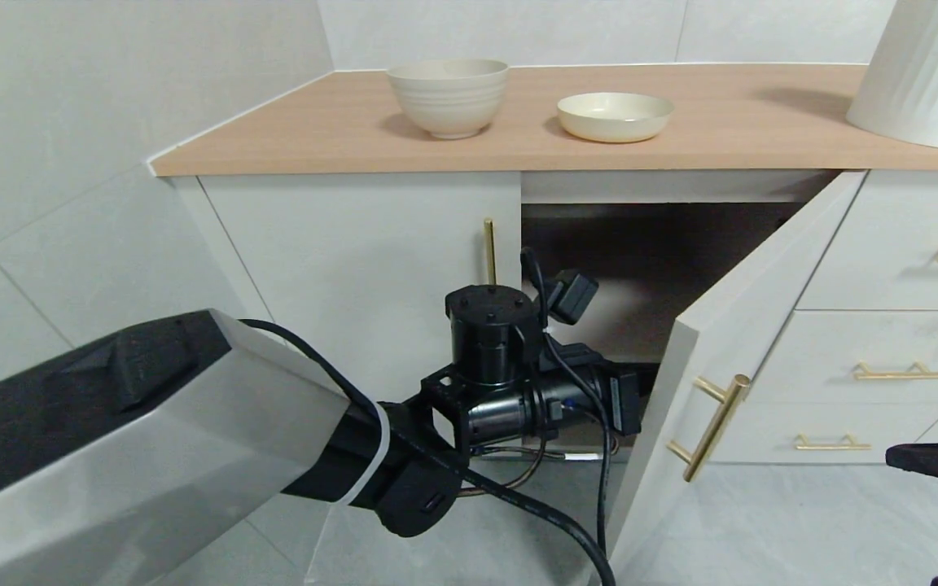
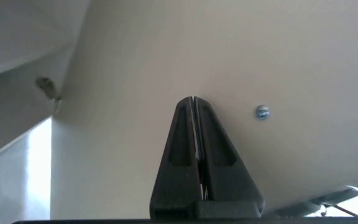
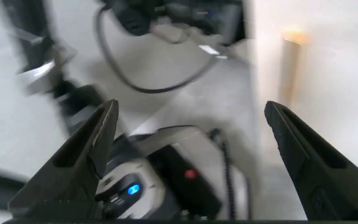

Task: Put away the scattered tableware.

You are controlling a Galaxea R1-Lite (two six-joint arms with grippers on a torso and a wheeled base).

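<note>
Tiled kitchen corner with pale wall tiles and a wood worktop (image 1: 729,106) over white cabinets.

Both pieces of tableware sit on the worktop.
- Deep bowl (image 1: 448,96): cream, ribbed outer wall, narrow foot, upright. It stands toward the worktop's back left corner.
- Shallow dish (image 1: 615,115): same cream, smooth, low rim, upright. It sits to the right of the deep bowl and a bit nearer the front edge, near it but not touching.
- Tall white ribbed container (image 1: 929,73): farther right along the worktop, well apart from the shallow dish.

Under the worktop:
- Cabinet door (image 1: 729,350) is swung open, with a brass bar handle (image 1: 712,427) on its outer face. The dark cabinet interior (image 1: 648,244) shows behind it.
- Closed door (image 1: 355,268) sits left of the opening, with a vertical brass handle (image 1: 489,248).
- Drawers (image 1: 884,342) with brass pulls are right of the open door.

Arms and grippers:
- Left arm (image 1: 518,382) is low in front of the open cabinet, its far end hidden behind the open door's edge.
- Left gripper (image 2: 193,102): fingers pressed together with nothing between them. The tips are right at a pale flat panel, and I can't tell if they touch it. A small screw (image 2: 262,112) sits in that panel just beside the tips.
- Right gripper (image 3: 191,107): fingers spread wide, holding nothing, pointed down at the pale floor (image 3: 229,124) near the open door's edge.
</note>
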